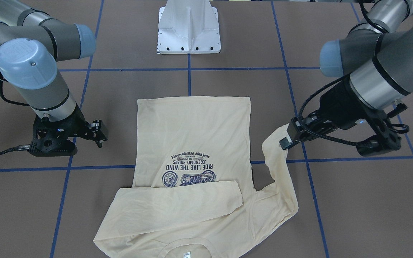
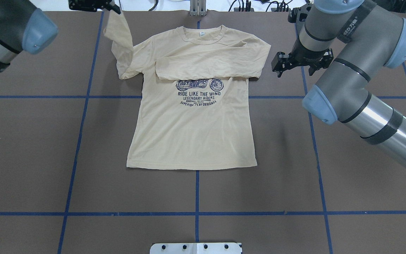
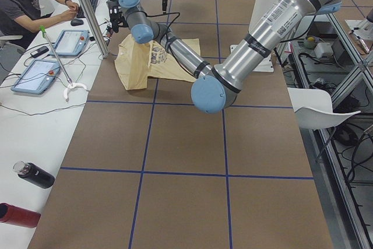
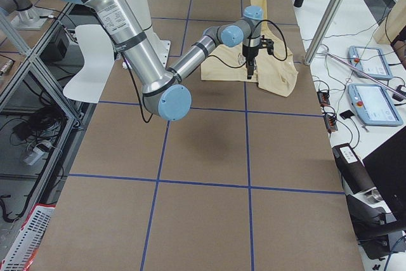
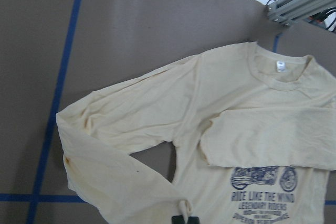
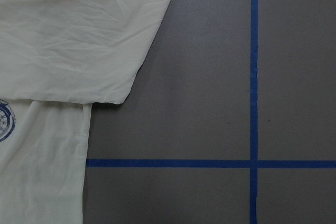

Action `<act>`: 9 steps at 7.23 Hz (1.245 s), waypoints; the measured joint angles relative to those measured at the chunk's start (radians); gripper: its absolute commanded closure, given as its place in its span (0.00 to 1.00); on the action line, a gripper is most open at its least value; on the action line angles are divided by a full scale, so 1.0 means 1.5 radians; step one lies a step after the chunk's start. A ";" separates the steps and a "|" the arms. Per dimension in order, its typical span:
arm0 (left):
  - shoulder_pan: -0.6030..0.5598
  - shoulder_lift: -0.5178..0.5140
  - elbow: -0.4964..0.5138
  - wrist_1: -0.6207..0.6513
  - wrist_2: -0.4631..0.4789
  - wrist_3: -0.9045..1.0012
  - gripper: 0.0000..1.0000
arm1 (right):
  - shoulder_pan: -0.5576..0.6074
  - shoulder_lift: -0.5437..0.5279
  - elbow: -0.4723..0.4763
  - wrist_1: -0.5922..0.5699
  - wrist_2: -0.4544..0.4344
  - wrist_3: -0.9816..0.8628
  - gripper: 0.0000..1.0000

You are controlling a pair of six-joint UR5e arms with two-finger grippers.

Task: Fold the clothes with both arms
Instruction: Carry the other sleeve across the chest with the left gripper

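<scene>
Cream shirt [image 2: 192,141] — navy print [image 2: 198,94] "RIDE LIKE THE WIND", "LEGENDARY RIDERS"

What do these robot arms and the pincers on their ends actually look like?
Both the left arm and right arm are round silver-and-grey tubes with light-blue joint caps. Black braided cables run beside them. The left gripper and right gripper are black and angular, each with two jaws.
</scene>
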 measured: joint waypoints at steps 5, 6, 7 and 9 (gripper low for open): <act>0.130 -0.181 0.298 -0.278 0.108 -0.134 1.00 | 0.008 -0.017 0.002 0.004 0.025 -0.002 0.01; 0.157 -0.187 0.333 -0.320 0.150 -0.136 1.00 | 0.009 -0.017 0.002 0.005 0.028 -0.002 0.01; 0.183 -0.190 0.370 -0.365 0.193 -0.137 1.00 | 0.009 -0.017 0.002 0.006 0.033 -0.002 0.01; 0.250 -0.195 0.435 -0.449 0.291 -0.133 1.00 | 0.011 -0.017 0.002 0.008 0.043 -0.001 0.01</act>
